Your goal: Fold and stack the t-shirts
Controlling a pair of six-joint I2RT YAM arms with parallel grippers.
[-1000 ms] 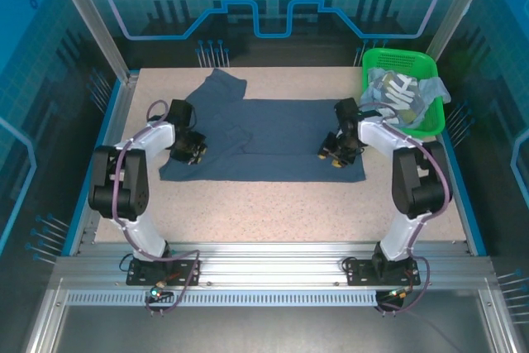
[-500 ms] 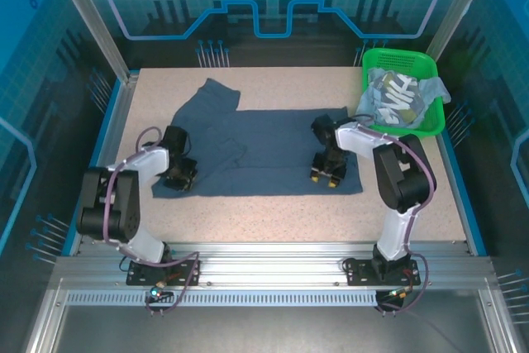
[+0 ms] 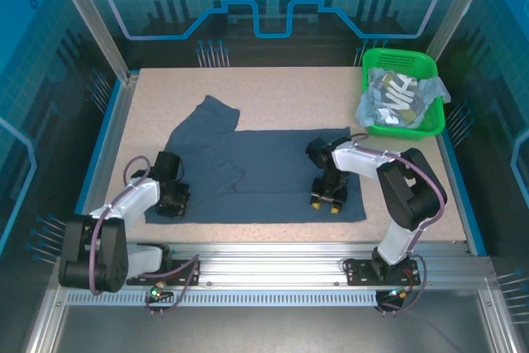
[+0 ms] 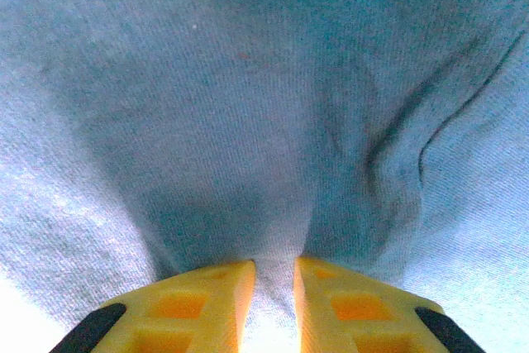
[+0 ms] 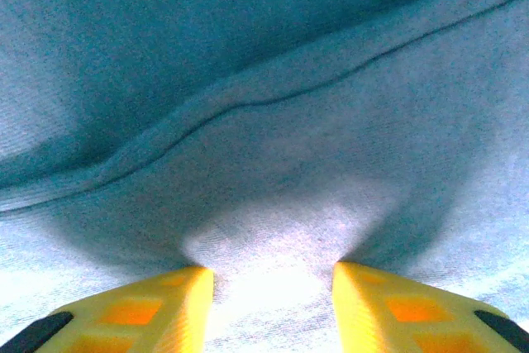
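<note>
Low, left hand (image 3: 172, 204) (right hand (image 3: 325, 202) too) pressing on shirt (image 3: 273, 163).

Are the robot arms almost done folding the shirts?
Not nearly. No shirt is folded up or stacked yet. The left gripper and right gripper press on the dark blue t-shirt spread on the table. More shirts wait in the green basket.

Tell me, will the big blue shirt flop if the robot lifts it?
Probably floppy: the dark blue shirt lies flat and puckers where the left gripper presses on it. Likely light too: thin cloth with soft creases.
</note>
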